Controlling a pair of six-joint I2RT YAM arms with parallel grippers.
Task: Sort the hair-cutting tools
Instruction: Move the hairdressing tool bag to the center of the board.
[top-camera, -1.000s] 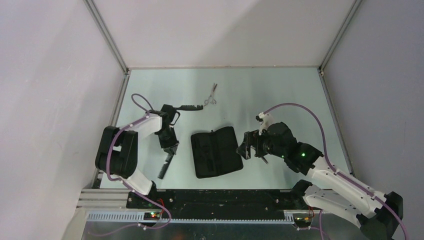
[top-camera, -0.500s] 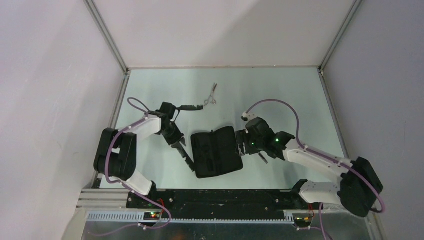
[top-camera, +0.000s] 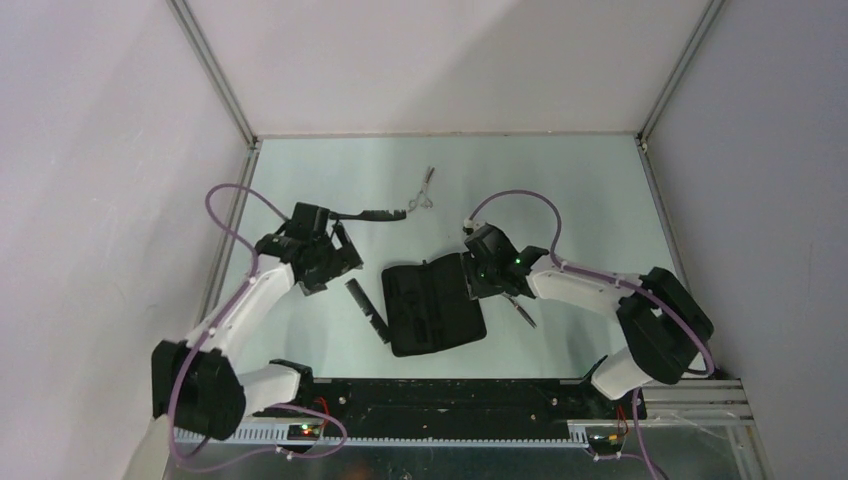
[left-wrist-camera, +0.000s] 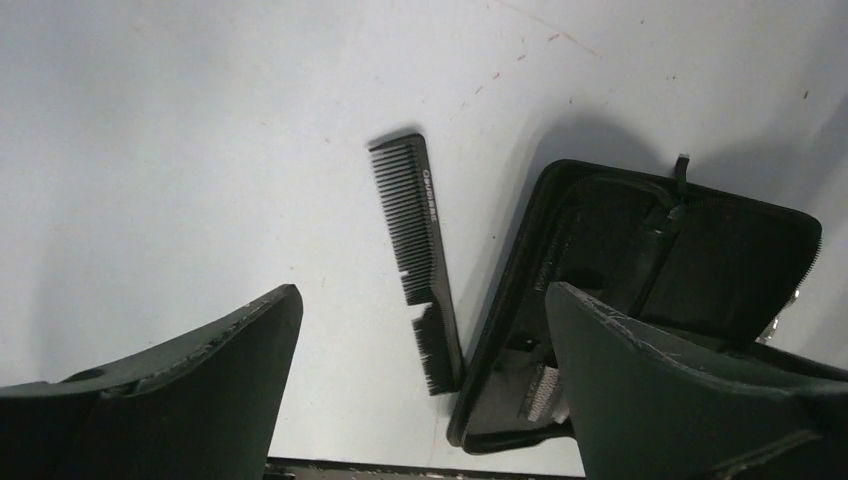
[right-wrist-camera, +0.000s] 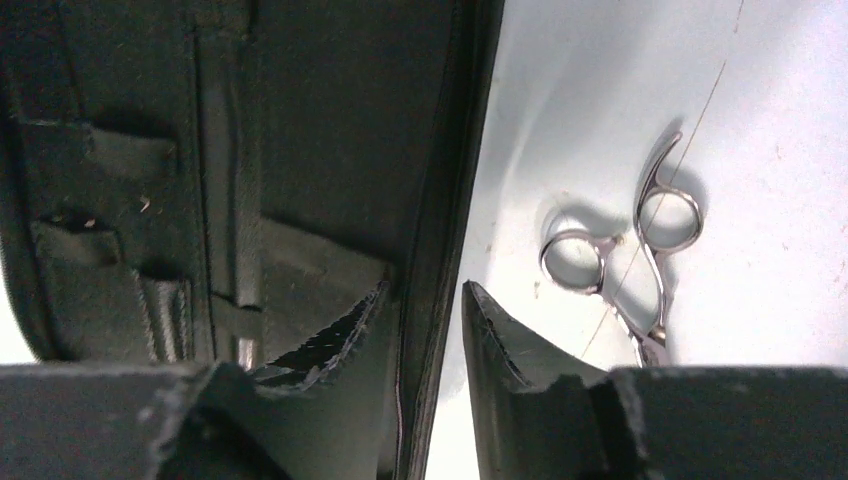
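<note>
The left gripper (top-camera: 328, 262) hangs over the table (top-camera: 560, 190) with its jaws fully spread and nothing between them. In the left wrist view the left gripper (left-wrist-camera: 422, 293) frames a black comb (left-wrist-camera: 418, 262) that lies flat on the surface. Seen from the top camera, this comb (top-camera: 367, 310) has its long axis on a diagonal from far-left to near-right. Its near end is just beside the left edge of the open black case (top-camera: 432, 303). In the left wrist view the teeth face left and white lettering runs along the spine. The second comb (top-camera: 378, 214) lies farther back, its long axis nearly left to right. Its right end is near the scissors (top-camera: 423, 192), which have their rings toward the near side and their blades pointing far-right. The right gripper (top-camera: 470, 283) sits at the right edge of the case (right-wrist-camera: 300, 150). In the right wrist view the right gripper (right-wrist-camera: 425, 290) straddles that rim, one finger inside and one outside, jaws narrowed. Whether the pads press the rim cannot be told. The second scissors (right-wrist-camera: 630, 265) lie on the table just beside the outer finger, rings visible and blades partly hidden. From above, the second scissors (top-camera: 521, 309) lie diagonally, far-left to near-right.
</note>
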